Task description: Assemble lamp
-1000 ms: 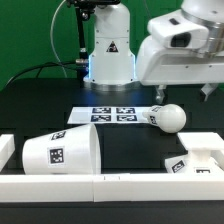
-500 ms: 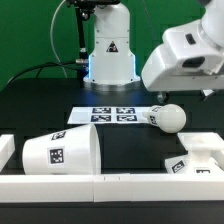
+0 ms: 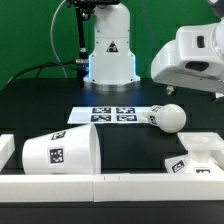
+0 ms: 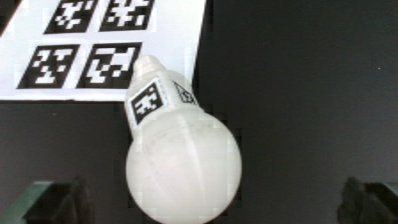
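Observation:
The bulb (image 3: 168,117) lies on its side on the black table, its ribbed, tagged neck toward the marker board (image 3: 110,113). In the wrist view the bulb (image 4: 178,160) lies below the camera with its round head between my two dark fingers (image 4: 54,200), which stand far apart. My gripper (image 4: 212,203) is open, empty, and above the bulb. In the exterior view my white hand (image 3: 195,58) hangs over the table at the right. The large shade (image 3: 60,150) lies on its side at the front left. The base (image 3: 195,158) sits at the front right.
A low white rail (image 3: 110,186) runs along the table's front edge, with white blocks at the left end (image 3: 7,148) and behind the base. The arm's pedestal (image 3: 108,50) stands at the back. The marker board (image 4: 89,45) also shows in the wrist view.
My hand has moved toward the exterior view's right, above the bulb. The bulb, shade and base have not moved.

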`<state>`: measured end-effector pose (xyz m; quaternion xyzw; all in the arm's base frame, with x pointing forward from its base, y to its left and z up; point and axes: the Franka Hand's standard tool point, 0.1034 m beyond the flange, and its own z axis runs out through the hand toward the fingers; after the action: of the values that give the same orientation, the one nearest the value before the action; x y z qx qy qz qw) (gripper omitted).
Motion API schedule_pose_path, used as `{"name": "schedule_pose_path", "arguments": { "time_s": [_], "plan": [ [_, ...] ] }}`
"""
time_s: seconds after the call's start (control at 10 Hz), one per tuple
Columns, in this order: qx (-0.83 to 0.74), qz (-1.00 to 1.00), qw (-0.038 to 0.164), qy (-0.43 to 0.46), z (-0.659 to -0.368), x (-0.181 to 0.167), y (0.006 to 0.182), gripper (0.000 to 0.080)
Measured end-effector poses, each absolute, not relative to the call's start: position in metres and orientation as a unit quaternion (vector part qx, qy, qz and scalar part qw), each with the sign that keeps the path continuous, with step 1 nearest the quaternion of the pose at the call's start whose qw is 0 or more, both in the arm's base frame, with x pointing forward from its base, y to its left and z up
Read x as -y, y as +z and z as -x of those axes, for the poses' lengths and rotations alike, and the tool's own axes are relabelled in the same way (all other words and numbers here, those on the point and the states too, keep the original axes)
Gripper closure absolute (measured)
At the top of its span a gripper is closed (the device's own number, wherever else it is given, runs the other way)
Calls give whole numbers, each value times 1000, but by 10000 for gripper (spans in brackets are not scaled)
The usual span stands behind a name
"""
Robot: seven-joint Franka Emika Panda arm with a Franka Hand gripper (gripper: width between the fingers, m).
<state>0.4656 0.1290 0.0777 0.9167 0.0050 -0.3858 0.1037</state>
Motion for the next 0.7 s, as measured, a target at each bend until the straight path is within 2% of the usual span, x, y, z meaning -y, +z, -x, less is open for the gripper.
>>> {"name": "schedule_pose_path", "arguments": {
  "time_s": [0.2, 0.4, 0.7],
  "plan": [
    [-4, -913, 106, -393, -461, -125, 76, 100],
    [6, -895, 118, -430, -453, -102, 71, 100],
    [5, -891, 112, -441, -467, -91, 69, 100]
  ]
}}
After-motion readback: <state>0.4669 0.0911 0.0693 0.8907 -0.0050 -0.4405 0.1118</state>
